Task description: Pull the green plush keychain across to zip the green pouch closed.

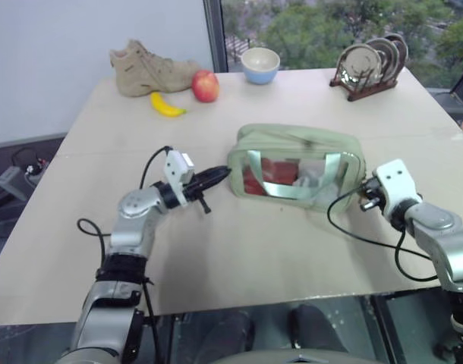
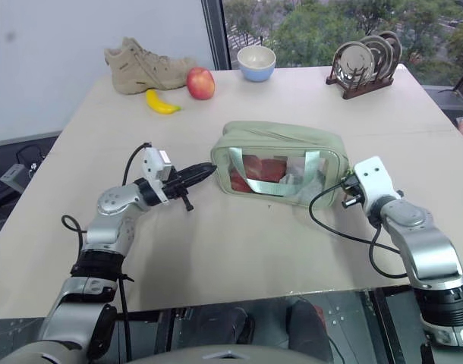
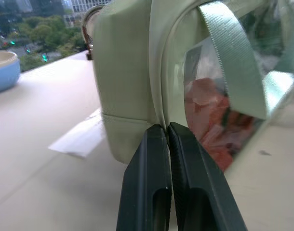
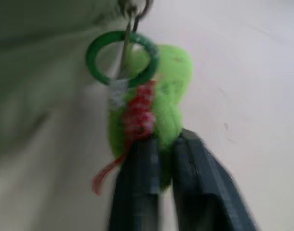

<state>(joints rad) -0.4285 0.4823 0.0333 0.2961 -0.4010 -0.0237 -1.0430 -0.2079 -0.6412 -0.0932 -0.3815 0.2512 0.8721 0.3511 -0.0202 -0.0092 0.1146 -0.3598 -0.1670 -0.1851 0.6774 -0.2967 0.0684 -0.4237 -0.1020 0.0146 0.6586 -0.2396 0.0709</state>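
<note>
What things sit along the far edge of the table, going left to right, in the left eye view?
Tan boot → banana → red apple → blue bowl → rack of plates.

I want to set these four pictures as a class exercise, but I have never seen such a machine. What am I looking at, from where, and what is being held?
It is a two-armed robot at a table. Two pictures come from cameras in its head, looking down over its arms; two come from cameras on its wrists, looking along each claw. On the table lie a pouch, boot, banana, apple, bowl and plate rack. The left claw pinches the edge of one end of the pouch. At the other end, the right claw pinches the green keychain, which hangs from a ring.
</note>
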